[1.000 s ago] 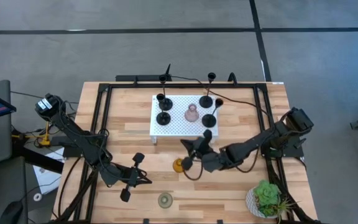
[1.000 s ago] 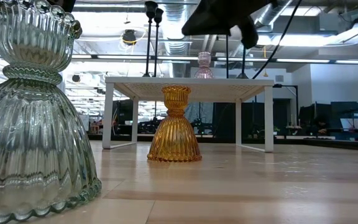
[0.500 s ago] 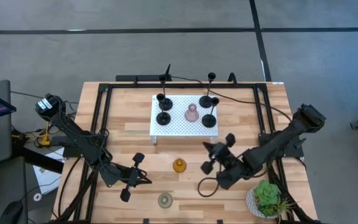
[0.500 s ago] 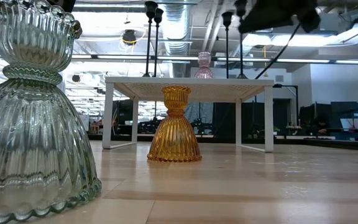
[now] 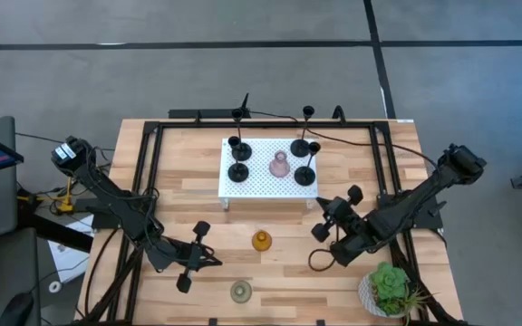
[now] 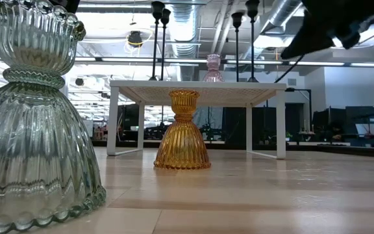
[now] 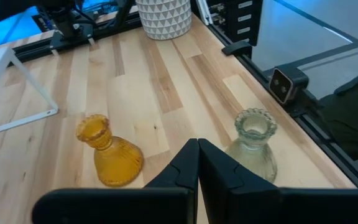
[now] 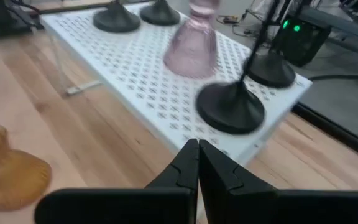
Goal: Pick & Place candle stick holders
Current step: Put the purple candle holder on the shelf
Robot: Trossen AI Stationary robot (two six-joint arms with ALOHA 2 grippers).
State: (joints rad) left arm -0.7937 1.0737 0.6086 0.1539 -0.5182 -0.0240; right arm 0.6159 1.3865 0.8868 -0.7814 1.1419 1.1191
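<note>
Four black candle stick holders (image 5: 240, 145), (image 5: 238, 172), (image 5: 299, 148), (image 5: 306, 176) and the pink one (image 5: 279, 166) stand on the white perforated platform (image 5: 256, 187). The amber holder (image 5: 261, 241) stands on its base on the table in front of the platform. The pale green holder (image 5: 241, 291) stands near the table's near edge. My right gripper (image 5: 332, 214) is shut and empty, raised to the right of the amber holder and facing the platform. My left gripper (image 5: 214, 261) is shut and empty, left of the amber and green holders.
A green potted plant (image 5: 390, 288) stands at the near right corner, close to my right arm. Black frame rails (image 5: 152, 172) run along the table's left and right sides. A cable (image 5: 320, 263) hangs in a loop from my right arm.
My right gripper has swung from above the amber holder, at the platform's near edge, toward the table's right edge and has turned. The holders have kept their places.
</note>
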